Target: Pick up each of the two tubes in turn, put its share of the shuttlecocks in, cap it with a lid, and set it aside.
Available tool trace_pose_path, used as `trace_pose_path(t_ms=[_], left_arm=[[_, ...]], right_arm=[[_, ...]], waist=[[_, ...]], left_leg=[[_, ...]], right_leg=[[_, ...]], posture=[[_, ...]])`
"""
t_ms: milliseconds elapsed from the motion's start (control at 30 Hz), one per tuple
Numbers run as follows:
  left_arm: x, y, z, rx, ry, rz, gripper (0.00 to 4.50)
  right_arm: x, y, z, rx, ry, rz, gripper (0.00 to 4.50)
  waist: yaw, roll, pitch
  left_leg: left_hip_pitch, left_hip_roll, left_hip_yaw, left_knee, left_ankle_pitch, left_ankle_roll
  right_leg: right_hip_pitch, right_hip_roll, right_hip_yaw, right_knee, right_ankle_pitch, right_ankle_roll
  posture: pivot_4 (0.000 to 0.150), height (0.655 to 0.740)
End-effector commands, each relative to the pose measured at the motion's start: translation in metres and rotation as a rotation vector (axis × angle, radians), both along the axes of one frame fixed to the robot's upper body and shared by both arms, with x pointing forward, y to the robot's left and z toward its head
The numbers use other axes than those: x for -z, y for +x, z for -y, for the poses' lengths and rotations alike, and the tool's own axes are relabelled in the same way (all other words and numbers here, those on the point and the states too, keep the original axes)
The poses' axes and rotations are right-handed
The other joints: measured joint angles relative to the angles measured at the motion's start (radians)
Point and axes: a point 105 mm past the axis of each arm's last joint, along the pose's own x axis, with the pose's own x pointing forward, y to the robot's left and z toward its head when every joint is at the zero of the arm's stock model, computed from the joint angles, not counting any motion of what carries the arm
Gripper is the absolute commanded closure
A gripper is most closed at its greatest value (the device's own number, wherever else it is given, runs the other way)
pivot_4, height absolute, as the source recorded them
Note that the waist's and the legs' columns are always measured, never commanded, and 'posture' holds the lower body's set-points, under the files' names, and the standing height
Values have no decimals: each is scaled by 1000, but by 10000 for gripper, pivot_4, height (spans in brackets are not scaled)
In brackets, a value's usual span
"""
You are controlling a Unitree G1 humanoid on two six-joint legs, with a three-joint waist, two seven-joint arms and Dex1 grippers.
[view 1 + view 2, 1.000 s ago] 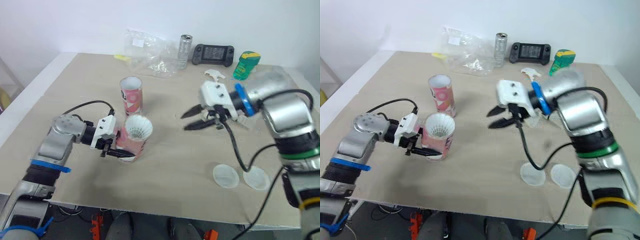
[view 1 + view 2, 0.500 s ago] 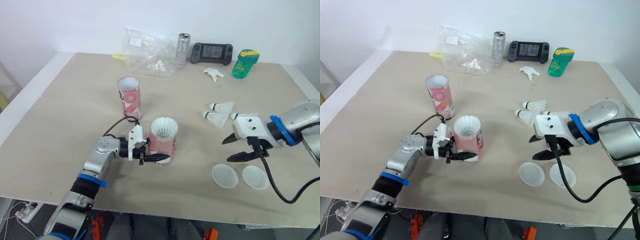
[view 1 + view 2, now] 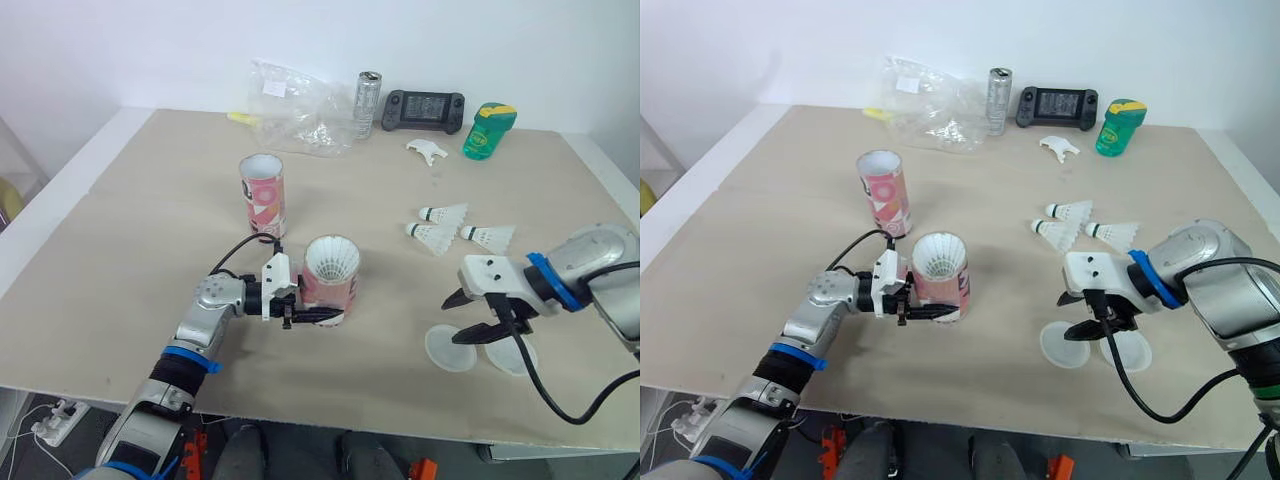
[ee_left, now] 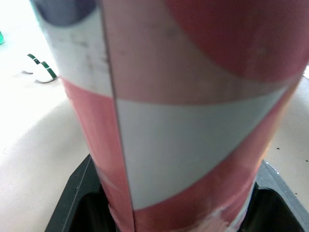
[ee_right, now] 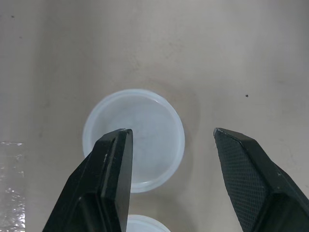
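1. The pink-and-white tube (image 3: pixel 335 290) stood upright near the table's (image 3: pixel 130 230) front edge, the left gripper (image 3: pixel 318 312) clamped round its base, a finger on either side.
2. One shuttlecock (image 3: pixel 332 259) sat in the tube's mouth, white skirt up.
3. The second tube (image 3: pixel 263 195) stood open and upright just behind the held tube, to its left, apart from it.
4. Right of the held tube, two clear lids (image 3: pixel 450 350) lay flat side by side near the front edge.
5. The right gripper (image 3: pixel 451 321) hung over the lid nearer the tube, fingers spread wide, gripping nothing.
6. Three loose shuttlecocks (image 3: pixel 432 236) lay behind the lids, further right of the held tube.
7. Well behind the tube, along the far edge: a crumpled plastic bag (image 3: pixel 295 115), a can (image 3: pixel 368 103), a game controller (image 3: pixel 427 110) and a green bottle (image 3: pixel 490 130).
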Motion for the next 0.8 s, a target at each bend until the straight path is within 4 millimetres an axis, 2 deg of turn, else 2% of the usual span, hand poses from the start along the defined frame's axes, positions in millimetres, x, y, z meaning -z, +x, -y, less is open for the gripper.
trace_pose_path(t_ms=[33,333,633,667,767,800], left_arm=[[8,-5,-1,32,39,-30,20785],[3,-6,3,60,41,-33,20785],[3,-9,0,87,69,-35,20785],[3,-9,0,88,70,-35,20785],[3,-10,0,98,78,-46,20785],[4,-10,0,101,81,-52,20785]], right_arm=[[-2,6,-1,7,1,36,15684],[14,2,-3,-2,-18,12,15684],[28,8,-6,11,-36,20,15684],[28,8,-6,9,-37,18,17878],[29,5,-7,-8,-37,7,28348],[28,5,-7,-11,-36,6,29995]], waist=[[0,0,0],[1,0,0],[0,0,0],[0,0,0],[0,0,0],[0,0,0]], left_leg=[[0,0,0,-1,0,0],[-1,-1,-1,-2,0,0],[-1,-1,-2,-1,0,0],[-1,-1,-2,-1,0,0],[-1,-1,-2,-1,0,0],[-1,-1,-2,-1,0,0]], right_leg=[[0,0,0,0,0,-1],[0,0,0,0,0,-2],[0,0,0,0,0,-2],[0,0,0,0,0,-2],[0,0,0,0,0,-2],[0,0,0,0,0,-2]], posture=[[1500,7394],[1500,7394],[1500,7394],[1500,7394],[1500,7394],[1500,7394]])
